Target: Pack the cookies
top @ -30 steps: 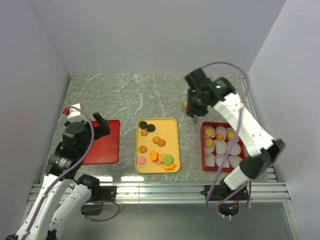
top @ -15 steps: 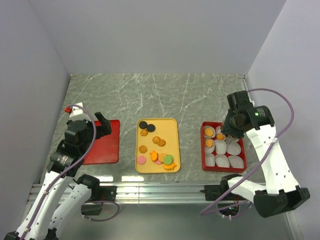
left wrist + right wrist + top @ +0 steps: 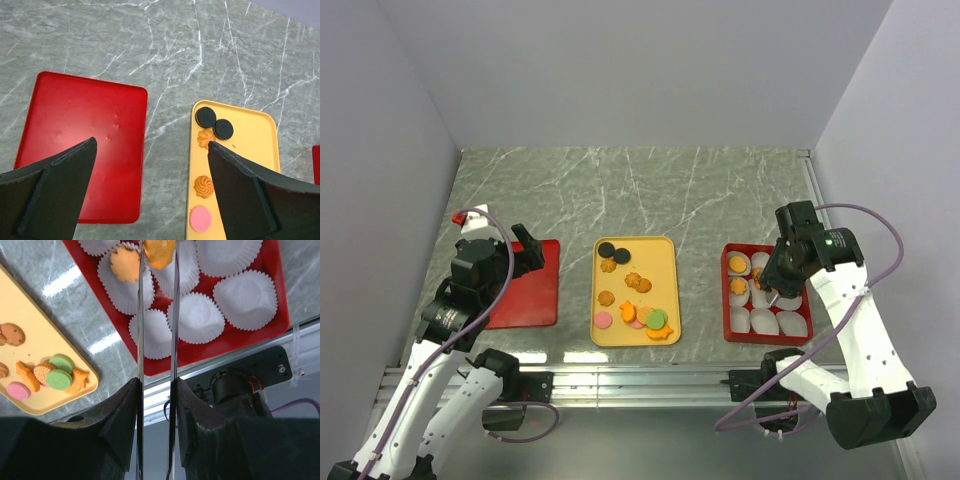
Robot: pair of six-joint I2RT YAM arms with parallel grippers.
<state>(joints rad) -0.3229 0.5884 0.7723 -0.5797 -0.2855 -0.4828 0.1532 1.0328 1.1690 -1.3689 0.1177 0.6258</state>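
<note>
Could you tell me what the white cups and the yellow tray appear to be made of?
White cups: likely thin matte paper, given pleated fluted walls. Yellow tray: probably smooth plastic, given its moulded rounded rim and even colour.

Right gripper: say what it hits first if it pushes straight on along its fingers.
Probably the white paper cup in the red box, right behind the orange cookie held between its fingers; depth is unclear.
</note>
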